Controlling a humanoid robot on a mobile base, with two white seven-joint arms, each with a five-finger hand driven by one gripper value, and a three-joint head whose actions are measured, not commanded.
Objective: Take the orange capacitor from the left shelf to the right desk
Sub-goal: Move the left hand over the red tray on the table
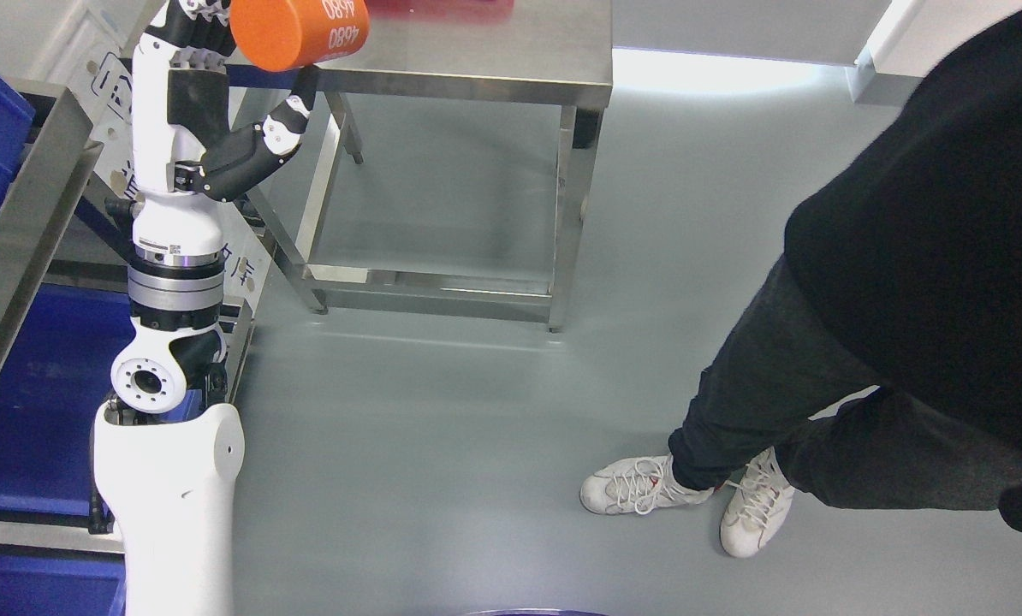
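A bright orange cylindrical capacitor [299,31] with white digits printed on its side is held by the robot's left hand [220,94], a white and black jointed hand raised at the top left of the head view. The fingers are wrapped over the far side of the cylinder, and the black thumb [293,107] reaches up to its lower edge, so the hand is closed around the capacitor. The capacitor is seen lying tilted, just above the near left corner of a brushed stainless-steel desk [477,47] with a flat top and open leg frame. Part of the cylinder is cut off by the top edge of the picture.

Left of the desk, a grey metal shelf [23,214] carrying dark blue plastic bins [40,402] is seen beside the white left arm. Right of the desk, a person in a black top, black trousers [785,402] and white laced shoes [639,485] is seen standing on the grey floor [442,445]. The right arm is not shown.
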